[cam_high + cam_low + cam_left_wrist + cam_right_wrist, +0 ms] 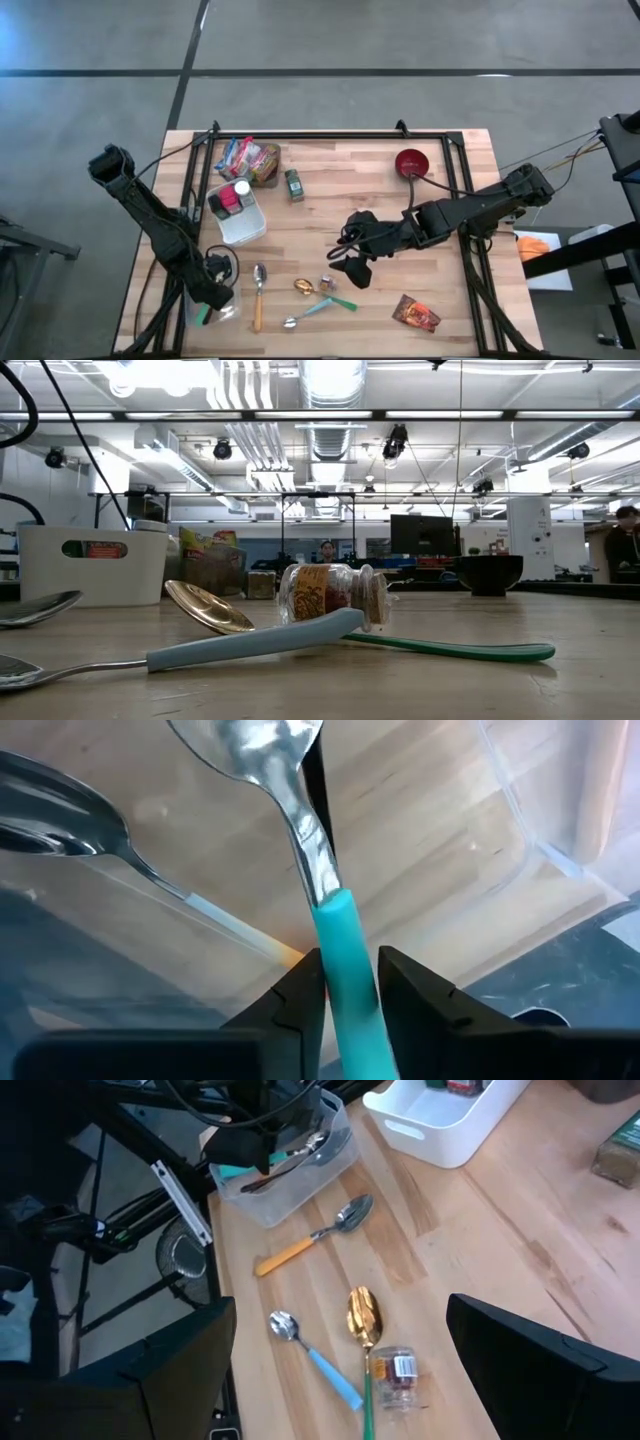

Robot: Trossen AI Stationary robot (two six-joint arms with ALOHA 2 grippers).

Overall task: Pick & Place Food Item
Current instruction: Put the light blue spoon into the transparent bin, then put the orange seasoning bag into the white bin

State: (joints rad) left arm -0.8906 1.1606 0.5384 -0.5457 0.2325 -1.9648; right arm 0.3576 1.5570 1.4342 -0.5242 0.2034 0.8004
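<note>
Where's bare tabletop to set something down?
Free: the middle strip between the white bin and right gripper, and between the green jar and red bowl. Crowded: front edge, with spoons, spice jar and clear container.

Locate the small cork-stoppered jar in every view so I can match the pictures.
High view: the jar lies in the table's front middle, just right of the gold spoon.
Low view: the jar lies on its side at the centre, with the gold spoon to its left.
Left wrist view: not in it.
Right wrist view: the jar lies on the wood beside the gold spoon.
Shared landmark: the gold spoon.
</note>
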